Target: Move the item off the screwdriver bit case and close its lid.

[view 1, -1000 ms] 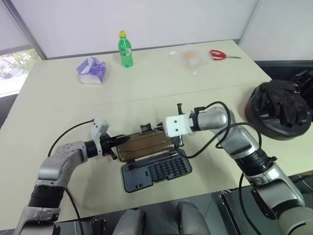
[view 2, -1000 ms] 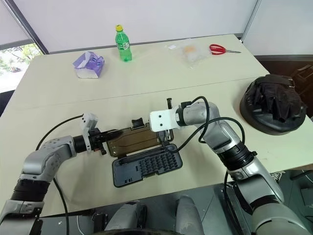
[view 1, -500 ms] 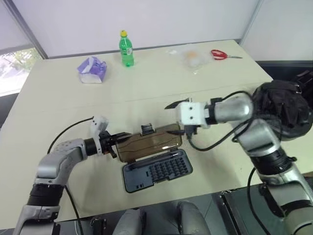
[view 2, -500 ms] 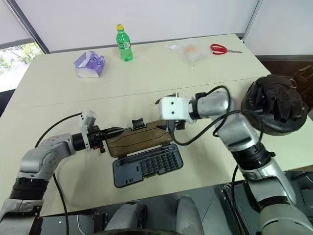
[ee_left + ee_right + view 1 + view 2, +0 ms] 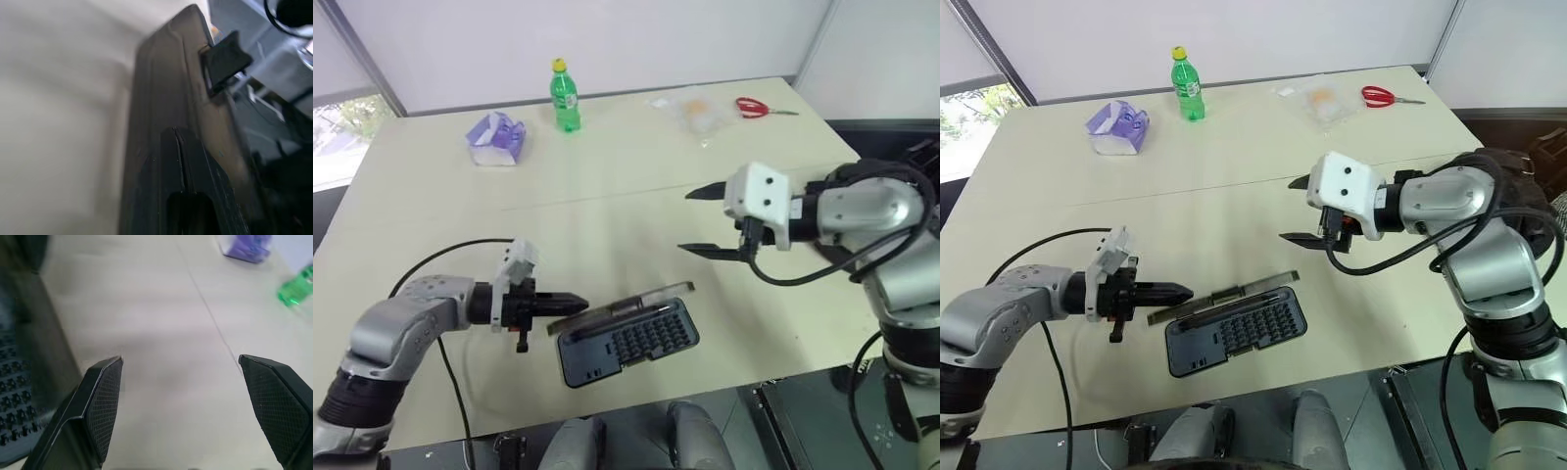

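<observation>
1 lid hangs half-shut, long axis running left-right.

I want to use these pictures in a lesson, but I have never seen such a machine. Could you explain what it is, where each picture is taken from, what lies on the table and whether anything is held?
It is a humanoid robot with two arms, each ending in a gripper of two black fingers. The two wide pictures come from cameras in its head, looking down over the arms. The two close pictures come from cameras on its wrists.

On the table near the robot lies a screwdriver bit case, its lid tilted partway over the tray. Farther off are a green bottle, a purple packet, a clear bag and red scissors.

The right gripper hangs open above the table, holding nothing. The left gripper is shut, its tip beside the lid's edge.
</observation>
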Controlling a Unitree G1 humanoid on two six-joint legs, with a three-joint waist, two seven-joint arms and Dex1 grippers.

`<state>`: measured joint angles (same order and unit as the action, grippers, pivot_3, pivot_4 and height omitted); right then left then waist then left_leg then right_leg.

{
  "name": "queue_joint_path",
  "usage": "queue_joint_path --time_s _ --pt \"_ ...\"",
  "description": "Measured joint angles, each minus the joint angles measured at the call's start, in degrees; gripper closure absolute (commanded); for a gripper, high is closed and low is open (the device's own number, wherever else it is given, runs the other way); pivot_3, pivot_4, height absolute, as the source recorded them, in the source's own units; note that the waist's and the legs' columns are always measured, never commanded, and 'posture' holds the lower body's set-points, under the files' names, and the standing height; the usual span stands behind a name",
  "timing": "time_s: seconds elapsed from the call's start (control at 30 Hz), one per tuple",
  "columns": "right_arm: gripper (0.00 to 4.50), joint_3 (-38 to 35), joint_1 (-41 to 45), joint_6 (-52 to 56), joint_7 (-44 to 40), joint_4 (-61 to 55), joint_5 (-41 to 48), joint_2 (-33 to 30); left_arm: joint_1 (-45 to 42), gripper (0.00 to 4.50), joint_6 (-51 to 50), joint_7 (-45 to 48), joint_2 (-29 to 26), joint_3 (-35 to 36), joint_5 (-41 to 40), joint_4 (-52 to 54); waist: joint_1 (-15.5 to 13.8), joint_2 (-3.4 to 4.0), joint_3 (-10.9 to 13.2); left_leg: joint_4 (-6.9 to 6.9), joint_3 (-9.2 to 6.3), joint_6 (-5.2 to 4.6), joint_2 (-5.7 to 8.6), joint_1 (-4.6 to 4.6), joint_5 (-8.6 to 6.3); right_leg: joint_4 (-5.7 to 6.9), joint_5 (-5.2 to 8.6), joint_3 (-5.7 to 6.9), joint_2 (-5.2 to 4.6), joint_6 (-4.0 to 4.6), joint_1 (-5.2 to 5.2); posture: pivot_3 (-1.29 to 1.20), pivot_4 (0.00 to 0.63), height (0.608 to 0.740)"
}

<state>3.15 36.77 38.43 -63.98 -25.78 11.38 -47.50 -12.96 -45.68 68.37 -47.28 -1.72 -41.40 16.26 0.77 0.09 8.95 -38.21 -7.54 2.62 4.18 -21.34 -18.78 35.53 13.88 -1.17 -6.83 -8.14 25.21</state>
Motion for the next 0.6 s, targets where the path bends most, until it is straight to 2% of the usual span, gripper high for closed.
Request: queue_joint_path --time_s 0.17,0.37,0.5,0.53,0.6 --pt "0.58 0.03 -0.95 0.1 1.67 -0.22 1.07 -0.68 0.99 4.5 1.71 2.66 -0.69 -3.74 2.91 -0.84 -0.06 0.0 0.0 -0.01 0.04 -0.01 0.0 0.0 0.0 0.0 0.0 -0.01 0.0 0.0 -0.01 0.0 0.15 0.74" --pt "0.58 0.97 -1.76 0.86 3.53 -1.78 1.54 -0.73 1.57 4.5 10.97 1.2 5.83 -9.07 9.19 -5.27 -0.22 0.02 -0.05 -0.03 0.04 -0.01 0.01 0.07 0.0 -0.01 0.0 0.0 -0.02 0.0 -0.12 0.0 0.15 0.74" --pt "0.58 1.04 -2.56 1.38 3.81 -2.83 2.53 -1.22 1.91 4.5 16.3 1.37 6.3 -10.4 10.93 -6.82 -0.25 0.09 -0.1 0.04 0.03 -0.05 0.0 0.68 -0.02 -0.08 0.0 0.0 -0.02 0.01 -0.69 0.0 0.15 0.74" --pt "0.58 1.04 -2.69 1.54 3.84 -3.03 2.77 -1.24 1.89 4.5 16.4 1.37 6.3 -10.4 10.94 -7.03 -0.23 0.09 -0.1 0.08 0.04 -0.39 -0.01 0.86 -0.21 -0.12 0.0 0.0 -0.01 0.01 -0.86 0.0 0.15 0.74" --pt "0.58 1.02 -3.03 2.27 3.95 -3.46 3.73 -1.24 1.53 4.5 16.2 1.37 6.27 -10.07 10.86 -7.11 -0.14 0.09 -0.1 0.08 0.04 -0.48 -0.02 0.97 -0.26 -0.13 0.01 0.0 0.0 0.01 -0.96 0.0 0.15 0.74"
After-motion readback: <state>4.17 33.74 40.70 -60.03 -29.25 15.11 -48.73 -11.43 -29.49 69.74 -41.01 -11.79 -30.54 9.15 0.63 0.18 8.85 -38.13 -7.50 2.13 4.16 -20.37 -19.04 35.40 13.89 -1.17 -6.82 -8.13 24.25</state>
